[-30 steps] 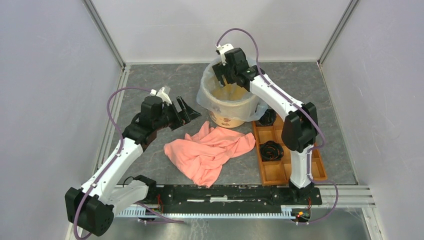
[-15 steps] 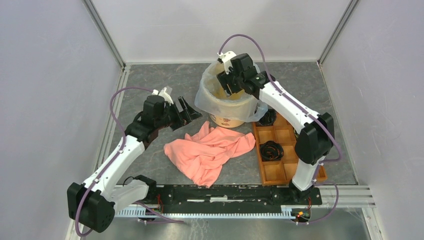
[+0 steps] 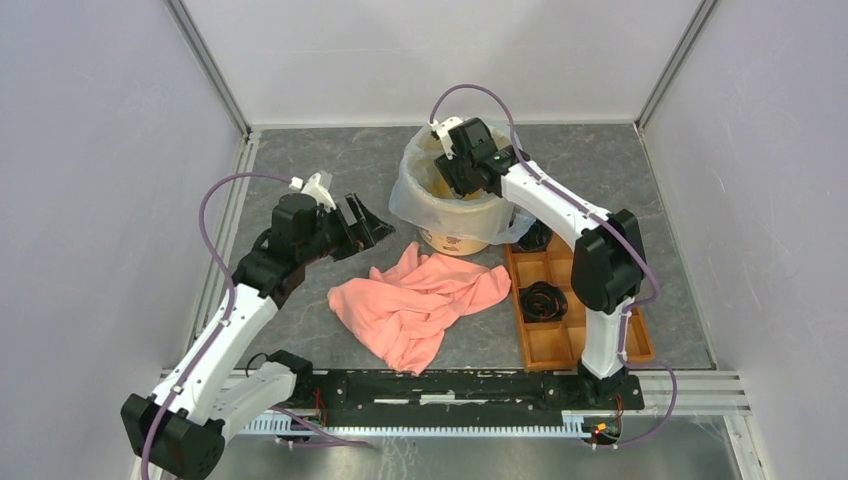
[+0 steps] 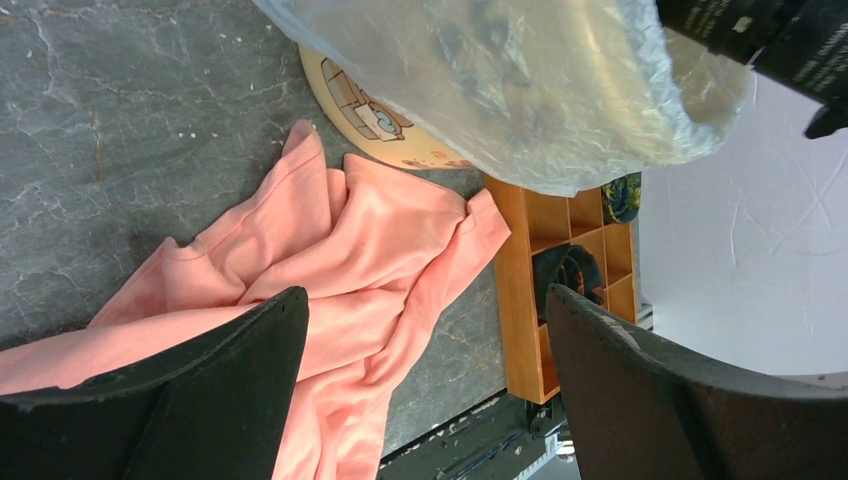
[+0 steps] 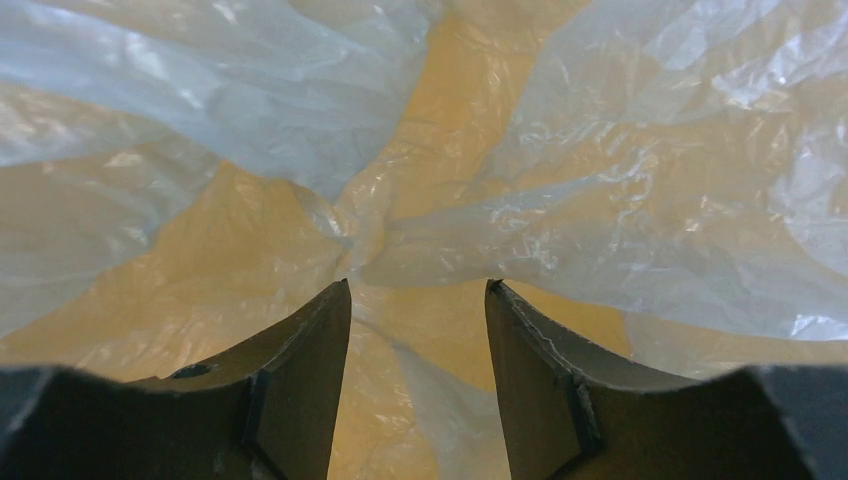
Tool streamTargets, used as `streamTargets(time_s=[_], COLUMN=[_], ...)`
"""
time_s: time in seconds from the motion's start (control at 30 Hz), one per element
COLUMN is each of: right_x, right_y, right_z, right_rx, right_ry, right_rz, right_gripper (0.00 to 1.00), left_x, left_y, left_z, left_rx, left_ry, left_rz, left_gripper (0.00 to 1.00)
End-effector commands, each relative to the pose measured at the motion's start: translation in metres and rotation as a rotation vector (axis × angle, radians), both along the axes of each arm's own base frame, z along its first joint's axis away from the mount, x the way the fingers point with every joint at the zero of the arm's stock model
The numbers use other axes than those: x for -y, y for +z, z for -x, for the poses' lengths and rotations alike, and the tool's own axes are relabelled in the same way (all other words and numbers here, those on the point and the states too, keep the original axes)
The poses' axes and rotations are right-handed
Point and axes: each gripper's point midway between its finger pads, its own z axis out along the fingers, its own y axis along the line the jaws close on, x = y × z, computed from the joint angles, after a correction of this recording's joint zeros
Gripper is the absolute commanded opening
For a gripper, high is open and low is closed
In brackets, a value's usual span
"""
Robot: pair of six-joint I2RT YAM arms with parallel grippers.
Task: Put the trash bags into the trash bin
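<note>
Mid-lining, the right gripper [image 5: 418, 290] hung parted and empty inside the trash bin [image 3: 455, 240], the trash bag [image 5: 600, 230] bunched just ahead, likely needing pressing flatter; the left gripper [image 4: 425, 295] gaped empty.

No legible writing in view.
We find only small cartoon pictures [image 4: 368, 110] on the side of the trash bin [image 3: 478, 240], near its base; no letters, numbers or brand marks are clear enough to read.
</note>
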Motion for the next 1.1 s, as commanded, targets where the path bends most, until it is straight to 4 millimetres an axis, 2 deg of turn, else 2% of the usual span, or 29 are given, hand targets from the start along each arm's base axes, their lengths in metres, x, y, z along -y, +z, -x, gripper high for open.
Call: streamTargets(time_s=[0.0, 0.17, 0.3, 0.43, 0.57, 0.7, 0.8, 1.0, 1.07], right_x=[0.009, 0.034, 0.07, 0.112, 0.155, 0.201, 0.244, 0.343, 0.365], right_y=[0.013, 0.005, 0.001, 0.016, 0.029, 0.033, 0.03, 0.025, 0.027], right_z=[-0.023, -0.045, -0.066, -0.088, -0.1, -0.104, -0.104, -0.089, -0.083], right_rx=[0.08, 0.092, 0.106, 0.155, 0.203, 0.221, 0.203, 0.154, 0.15], right_ry=[-0.069, -0.174, -0.281, -0.396, -0.499, -0.6, -0.681, -0.866, -0.908], right_rz=[0.014, 0.027, 0.079, 0.158, 0.248, 0.353, 0.391, 0.406, 0.396], right_gripper=[0.59, 0.59, 0.59, 0.6, 0.61, 0.64, 0.64, 0.65, 0.65], left_x=[-0.004, -0.006, -0.007, -0.006, -0.004, -0.001, 0.002, 0.004, 0.005], left_y=[0.026, 0.026, 0.026, 0.026, 0.023, 0.021, 0.021, 0.02, 0.02], left_z=[-0.004, -0.001, -0.001, -0.001, -0.003, -0.006, -0.008, -0.009, -0.01], left_rx=[0.095, 0.1, 0.101, 0.102, 0.095, 0.089, 0.085, 0.083, 0.08], left_ry=[-0.005, -0.005, -0.006, -0.009, -0.02, -0.032, -0.044, -0.059, -0.065], left_rz=[-0.024, -0.025, -0.036, -0.039, -0.041, -0.037, -0.036, -0.043, -0.043], left_gripper=[0.94, 0.94, 0.95, 0.95, 0.95, 0.95, 0.95, 0.95, 0.95])
